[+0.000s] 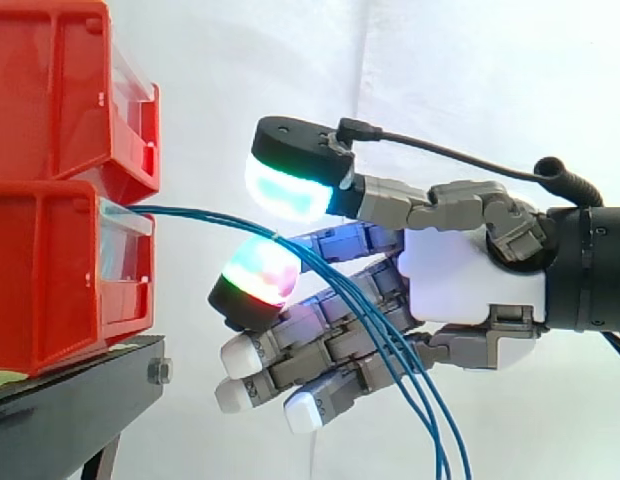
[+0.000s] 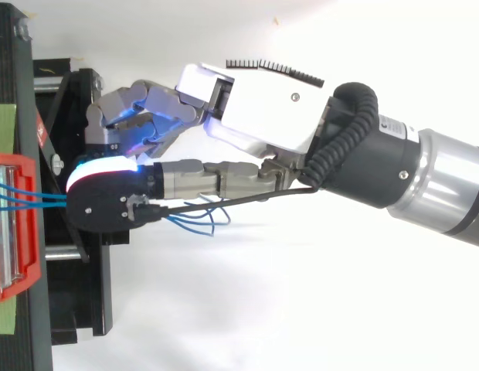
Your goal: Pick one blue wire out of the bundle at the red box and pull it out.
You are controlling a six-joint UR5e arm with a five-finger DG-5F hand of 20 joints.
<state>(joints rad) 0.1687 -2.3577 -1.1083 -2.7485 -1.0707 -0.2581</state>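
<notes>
Where the blue wires [image 1: 190, 213] leave the front of the lower bin [image 1: 50, 280], at 9 o'clock in the side view, they run as a tight bundle toward 3. They then arc down, fan out and exit at 5 o'clock. Upper bin [image 1: 60, 90] stacked on the lower; both red, on a black stand [image 1: 70, 410], white curtain [image 1: 490, 80] behind.

Hand [image 1: 470, 270] enters from 3 o'clock, reaching toward 9, near the bins but apart from them. Fingers bent, partly curled toward the thumb, nothing gripped. Thumb pad [image 1: 288, 185] sits at 12 of the bundle, glowing cyan-green, with a clear gap beneath it. One finger pad [image 1: 258, 272] sits at 6 of the bundle, glowing red, green and magenta. Bundle skims its top edge; contact or not, cannot tell. Wires pass through the gap between thumb and that finger, unpinched. Other fingertips [image 1: 240, 355] lower, white, toward 7 o'clock; wires cross in front of those fingers.

Top view: red bin [image 2: 11, 232] at the 9 o'clock edge, wires [image 2: 23, 197] running from it toward 3 and going under the thumb's black back. Hand [image 2: 278, 100] comes from 3 o'clock. Loose blue loops at 6 of the thumb.
</notes>
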